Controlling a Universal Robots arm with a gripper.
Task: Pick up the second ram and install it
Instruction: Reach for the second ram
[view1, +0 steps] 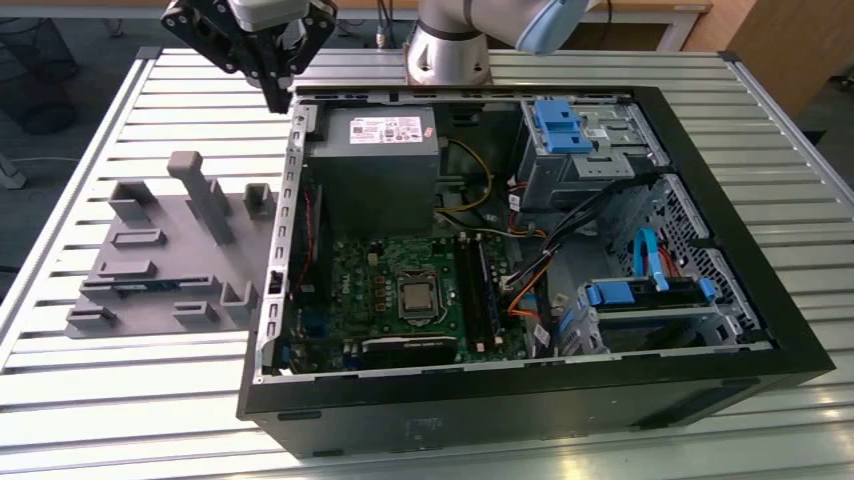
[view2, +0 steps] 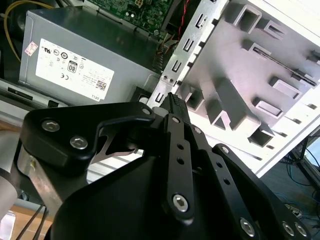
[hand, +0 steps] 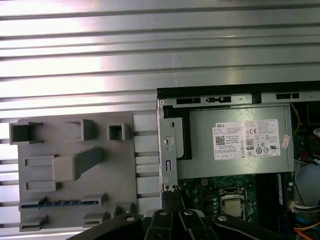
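Second ram (hand: 60, 203) lying in a slot of the gray holder (hand: 117, 175), well apart from the claw (view1: 276, 99).
The dark-blue stick sits in a long slot near the end of the holder farthest from the claw, with nothing touching it. The claw's fingers are drawn together, with nothing visible between them. It hangs just above the corner of the open computer case (view1: 534, 405). To one side of it is the holder on the slatted metal table (view1: 80, 400), and to the other is the gray power supply (view1: 378, 150). Beyond the power supply from the claw is the green motherboard (view1: 367, 270), in the bottom of the case.
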